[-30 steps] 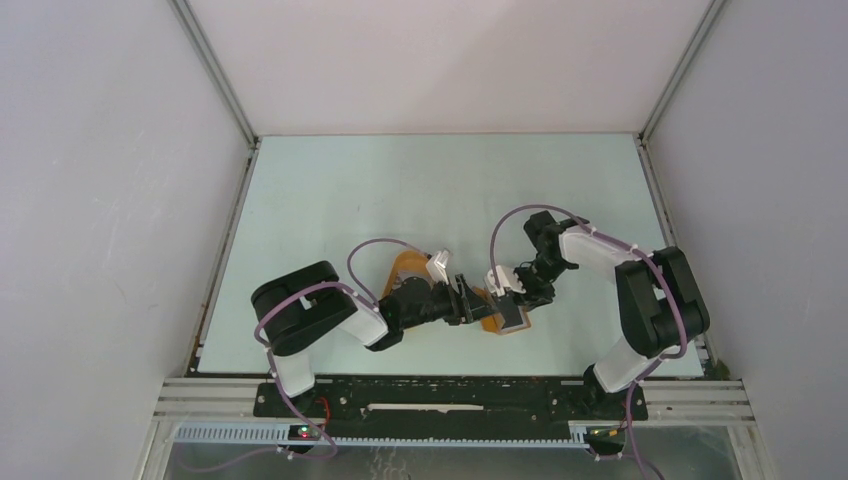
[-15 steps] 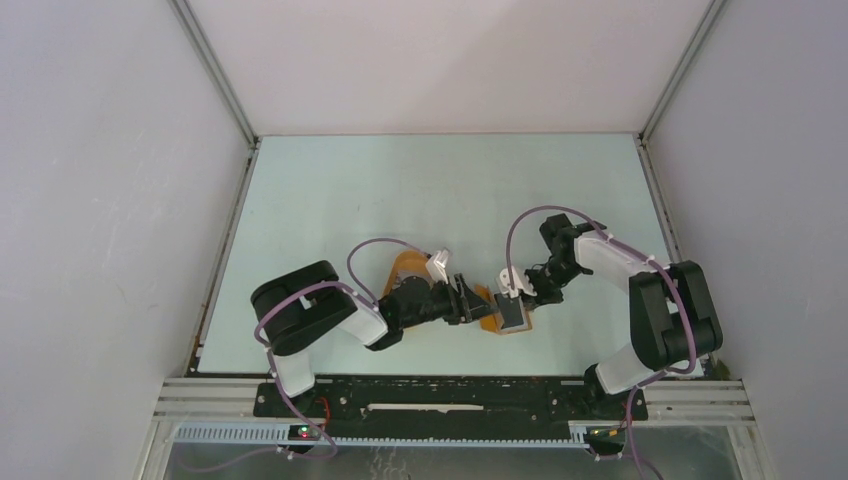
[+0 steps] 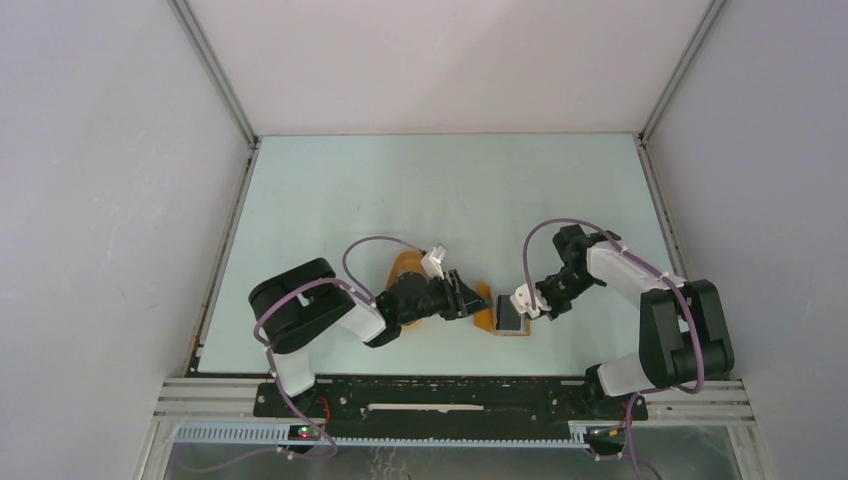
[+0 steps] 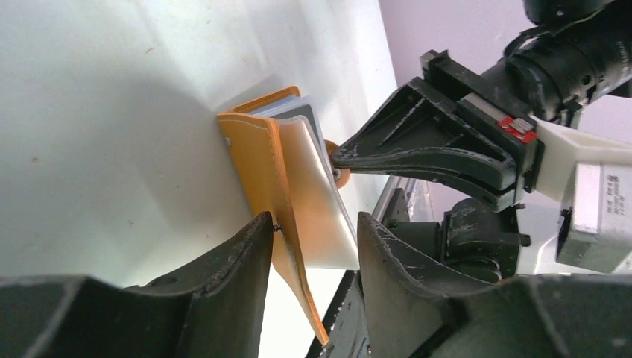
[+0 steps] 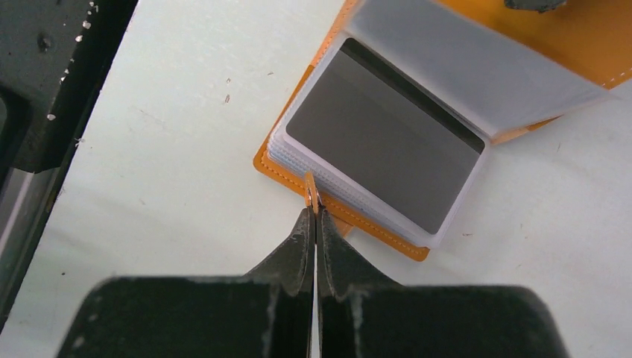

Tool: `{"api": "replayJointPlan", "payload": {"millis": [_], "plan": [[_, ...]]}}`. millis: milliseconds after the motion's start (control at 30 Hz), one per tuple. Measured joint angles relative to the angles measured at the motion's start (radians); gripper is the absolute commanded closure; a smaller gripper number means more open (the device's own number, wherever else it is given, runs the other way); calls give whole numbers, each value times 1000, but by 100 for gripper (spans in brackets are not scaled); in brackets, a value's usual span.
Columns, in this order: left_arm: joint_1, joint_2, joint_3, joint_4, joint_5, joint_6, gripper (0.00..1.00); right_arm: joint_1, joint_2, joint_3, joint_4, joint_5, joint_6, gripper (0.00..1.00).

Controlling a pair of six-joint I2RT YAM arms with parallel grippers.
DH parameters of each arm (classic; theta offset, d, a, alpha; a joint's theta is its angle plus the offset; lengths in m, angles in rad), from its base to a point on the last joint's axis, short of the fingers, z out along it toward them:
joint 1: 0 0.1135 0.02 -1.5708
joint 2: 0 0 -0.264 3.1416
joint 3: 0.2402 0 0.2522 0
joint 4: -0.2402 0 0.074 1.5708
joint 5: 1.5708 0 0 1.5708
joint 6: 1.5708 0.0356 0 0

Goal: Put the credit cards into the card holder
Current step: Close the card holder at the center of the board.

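So the small orange-tan folding card holder sits open on the pale mint table, close to the near edge and a bit right of the middle, right between the two arms. The right claw is pinched fully closed on the holder's little orange closure tab, the one with the metal dot, at the edge of the half that lies flat. That flat half has a stack of clear plastic sleeves on it, and the top one shows a dark grey rectangle. Honestly can't tell if that's a card or just the lining. The other cover stands up off the table with one clear sleeve page next to it, and both sit between the fingers of the left claw. Its jaws stand apart around them, but I can't tell whether they actually press on anything. An orange oval tray peeks out behind the left arm, towards the far side.
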Motion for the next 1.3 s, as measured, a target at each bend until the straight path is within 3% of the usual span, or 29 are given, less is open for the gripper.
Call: {"api": "replayJointPlan", "payload": {"millis": [300, 567, 833, 1067, 1300], "plan": [[2, -47, 42, -180, 14, 58, 54, -16, -15, -13, -28, -34, -80, 100], [-9, -71, 160, -299, 57, 117, 46, -39, -15, -13, -33, -70, -92, 99], [-23, -29, 248, -340, 105, 127, 47, -52, -14, -13, -38, -87, -92, 99], [-30, 27, 292, -359, 119, 119, 69, -65, -8, -13, -49, -100, -95, 99], [-31, 102, 331, -390, 119, 115, 79, -71, 3, -14, -53, -106, -95, 99]]}}
